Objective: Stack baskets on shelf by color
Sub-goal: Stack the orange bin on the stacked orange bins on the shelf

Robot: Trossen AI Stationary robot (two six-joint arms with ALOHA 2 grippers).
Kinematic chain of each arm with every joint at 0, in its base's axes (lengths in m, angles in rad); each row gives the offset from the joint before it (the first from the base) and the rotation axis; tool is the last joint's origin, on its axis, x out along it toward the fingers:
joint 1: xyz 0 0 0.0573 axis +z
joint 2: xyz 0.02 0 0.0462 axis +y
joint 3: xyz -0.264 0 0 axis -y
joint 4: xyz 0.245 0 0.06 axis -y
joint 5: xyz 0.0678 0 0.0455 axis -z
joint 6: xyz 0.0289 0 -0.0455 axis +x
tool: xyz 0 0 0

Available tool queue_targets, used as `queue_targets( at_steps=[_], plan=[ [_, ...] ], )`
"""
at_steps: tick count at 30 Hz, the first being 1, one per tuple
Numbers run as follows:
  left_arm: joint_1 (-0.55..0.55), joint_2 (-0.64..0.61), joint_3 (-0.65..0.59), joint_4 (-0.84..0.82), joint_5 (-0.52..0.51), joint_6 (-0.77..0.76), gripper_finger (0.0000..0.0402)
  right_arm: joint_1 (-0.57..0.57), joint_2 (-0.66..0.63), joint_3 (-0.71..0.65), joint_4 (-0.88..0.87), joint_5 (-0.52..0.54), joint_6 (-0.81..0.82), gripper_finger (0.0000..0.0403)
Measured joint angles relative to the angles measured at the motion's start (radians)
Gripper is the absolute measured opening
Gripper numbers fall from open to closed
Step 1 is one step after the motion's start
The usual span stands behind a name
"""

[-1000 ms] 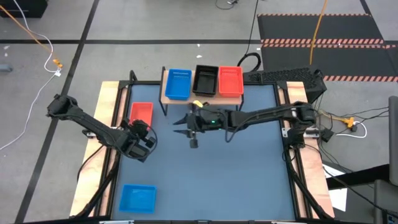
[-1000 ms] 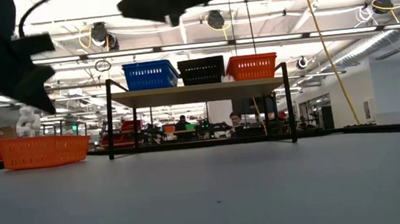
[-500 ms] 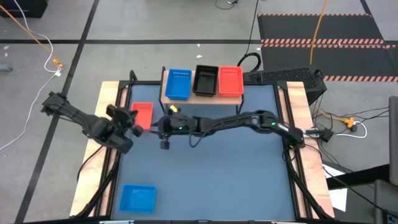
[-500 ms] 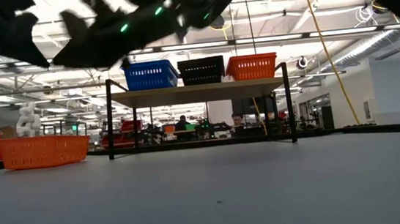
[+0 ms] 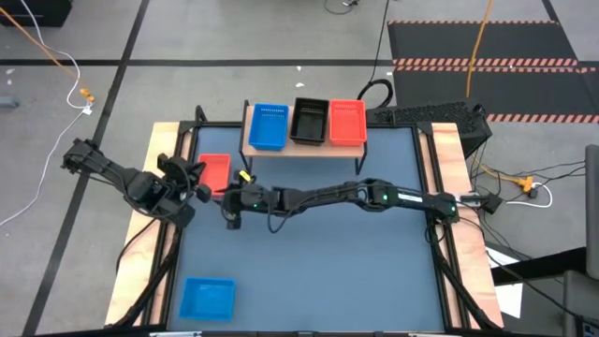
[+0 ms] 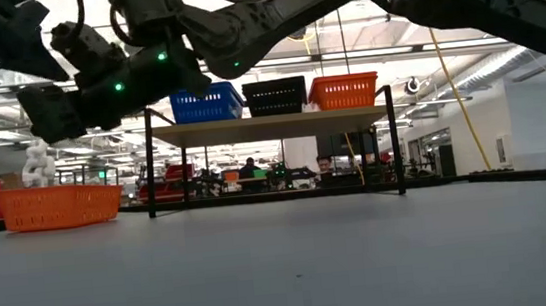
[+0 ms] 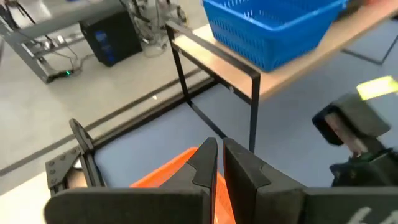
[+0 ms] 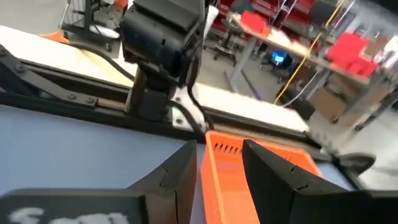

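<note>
Three baskets stand side by side on the wooden shelf (image 5: 301, 145) at the table's far side: blue (image 5: 269, 126), black (image 5: 309, 122) and red (image 5: 347, 123). Another red basket (image 5: 214, 173) rests bottom down on the table left of the shelf, and a blue one (image 5: 207, 298) lies at the near left. My right gripper (image 5: 228, 204) is open just to the near right of that red basket (image 8: 239, 174), its fingers aimed at the basket and not touching it. My left gripper (image 7: 219, 163) is shut and hovers above the basket's left side, holding nothing.
The shelf's thin black legs (image 7: 254, 115) stand close to the far right of the red basket on the table. The two arms are close together over the table's left half. Open tabletop (image 5: 328, 262) lies at the centre and right.
My right gripper has reached toward the table's left edge and come down, from in front of the shelf to beside the red basket on the table. My left gripper has risen and drawn back toward the far left, then held still.
</note>
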Motion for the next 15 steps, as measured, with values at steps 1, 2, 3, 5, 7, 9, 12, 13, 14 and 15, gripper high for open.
queue_targets(
  at_steps=[1, 2, 3, 5, 7, 9, 12, 13, 14, 15],
  plan=[
    [0.0, 0.0, 0.0, 0.0, -0.011, -0.001, 0.0031, -0.006, 0.0, 0.0, -0.019, -0.001, 0.021, 0.0125],
    [0.0, 0.0, 0.0, 0.0, -0.018, -0.001, 0.0031, -0.013, 0.0, 0.0, -0.034, -0.001, 0.041, 0.0126],
    [0.0, -0.002, 0.0, 0.0, -0.02, -0.001, 0.0031, -0.019, 0.0, 0.0, -0.048, -0.001, 0.055, 0.0126],
    [0.0, -0.003, 0.0, 0.0, -0.02, -0.001, 0.0031, -0.031, 0.001, 0.0, -0.074, 0.0, 0.07, 0.0126],
    [0.0, -0.003, 0.0, 0.0, -0.021, -0.002, 0.0031, -0.037, 0.001, 0.0, -0.084, -0.015, 0.083, 0.0126],
    [0.0, -0.003, 0.0, 0.0, -0.024, -0.002, 0.0031, -0.039, 0.001, 0.0, -0.082, -0.042, 0.085, 0.0126],
    [0.0, -0.003, 0.0, 0.0, -0.05, -0.002, 0.0031, -0.036, 0.001, 0.0, -0.053, -0.058, 0.084, 0.0127],
    [0.0, -0.003, 0.0, 0.0, -0.056, -0.002, 0.0031, -0.036, 0.001, 0.0, -0.038, -0.072, 0.085, 0.0129],
    [0.0, -0.003, 0.0, 0.0, -0.064, -0.004, 0.0031, -0.036, 0.001, 0.0, -0.024, -0.098, 0.09, 0.0134],
    [0.0, -0.003, 0.0, 0.0, -0.071, -0.009, 0.0031, -0.037, 0.001, 0.0, -0.008, -0.121, 0.1, 0.014]
  ],
)
